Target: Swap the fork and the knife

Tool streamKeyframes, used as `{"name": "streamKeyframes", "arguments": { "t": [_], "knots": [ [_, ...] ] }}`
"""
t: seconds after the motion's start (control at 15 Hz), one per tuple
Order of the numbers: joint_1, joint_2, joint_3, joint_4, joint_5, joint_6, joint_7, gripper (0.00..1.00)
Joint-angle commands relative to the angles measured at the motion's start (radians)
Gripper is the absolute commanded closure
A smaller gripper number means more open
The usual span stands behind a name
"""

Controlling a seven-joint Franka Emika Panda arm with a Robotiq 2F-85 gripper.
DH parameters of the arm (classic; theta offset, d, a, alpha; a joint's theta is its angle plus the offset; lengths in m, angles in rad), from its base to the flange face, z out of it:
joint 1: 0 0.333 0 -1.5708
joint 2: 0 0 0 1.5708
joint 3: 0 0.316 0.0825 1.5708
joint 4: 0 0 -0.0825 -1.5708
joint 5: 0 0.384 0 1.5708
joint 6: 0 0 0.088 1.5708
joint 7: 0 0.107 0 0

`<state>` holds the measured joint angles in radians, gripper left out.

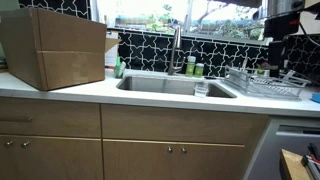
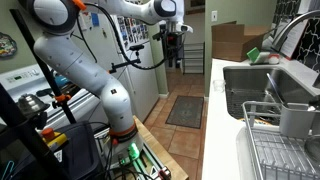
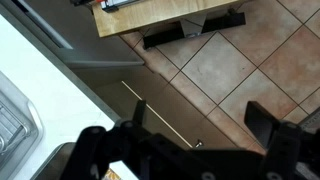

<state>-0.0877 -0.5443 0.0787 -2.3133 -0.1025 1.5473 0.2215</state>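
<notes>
fork, knife: you cannot make them out | one dish rack [image 1: 265,85]; one sink [image 1: 170,86] | your gripper [image 3: 185,150] wide, empty

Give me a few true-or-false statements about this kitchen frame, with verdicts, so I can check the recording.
1. A cardboard box stands on the counter beside the sink. True.
2. The hand is clamped on a fork. False: in the wrist view its fingers stand apart with nothing between them.
3. The dish rack sits inside the sink basin. False: it stands on the counter next to the sink.
4. The wrist view shows tiled floor below the hand. True.
</notes>
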Motion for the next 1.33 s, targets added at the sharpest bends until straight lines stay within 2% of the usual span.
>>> {"name": "streamKeyframes", "arguments": {
  "t": [0.0,0.13,0.27,0.4,0.6,0.8,0.93,1.0,1.27],
  "knots": [
    [0.016,0.001,-0.013,0.002,-0.005,-0.003,0.006,0.0],
    [0.011,0.006,-0.007,0.005,-0.037,-0.014,0.005,0.0],
    [-0.027,0.026,-0.046,0.027,-0.125,-0.027,-0.033,0.0],
    [-0.075,0.036,-0.08,0.051,-0.309,-0.038,-0.066,0.0],
    [-0.127,0.073,-0.158,0.078,-0.573,0.031,-0.148,0.0],
    [-0.158,0.127,-0.22,0.115,-0.8,0.079,-0.167,0.0],
    [-0.161,0.157,-0.267,0.148,-0.856,0.125,-0.125,0.0],
    [-0.136,0.114,-0.258,0.115,-0.811,0.088,-0.146,0.0],
    [-0.145,0.153,-0.278,0.149,-0.843,0.11,-0.14,0.0]
  ]
}}
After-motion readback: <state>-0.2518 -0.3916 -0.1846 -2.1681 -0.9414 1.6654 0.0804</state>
